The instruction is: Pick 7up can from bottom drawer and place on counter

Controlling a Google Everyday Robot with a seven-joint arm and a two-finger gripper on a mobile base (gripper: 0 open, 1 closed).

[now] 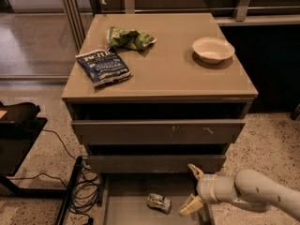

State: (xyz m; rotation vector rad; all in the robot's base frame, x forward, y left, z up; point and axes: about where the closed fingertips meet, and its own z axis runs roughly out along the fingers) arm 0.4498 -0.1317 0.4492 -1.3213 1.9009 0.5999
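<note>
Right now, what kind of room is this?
Probably an office snack area: a blue chip bag and bowl on the counter, a 7up can in the bottom drawer, gripper open beside it.

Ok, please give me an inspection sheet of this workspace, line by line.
Surface: counter is tan and slightly glossy.
Job's things: 7up can lies on its side in the open bottom drawer.
Clutter: green chip bag, dark blue chip bag and white bowl on the counter.
Grippers: hand is open, low at the drawer's right side, right of the can, not touching it.
Cables: black cables on the floor, left of the cabinet.
Surroundings: speckled floor; black object at left.
</note>
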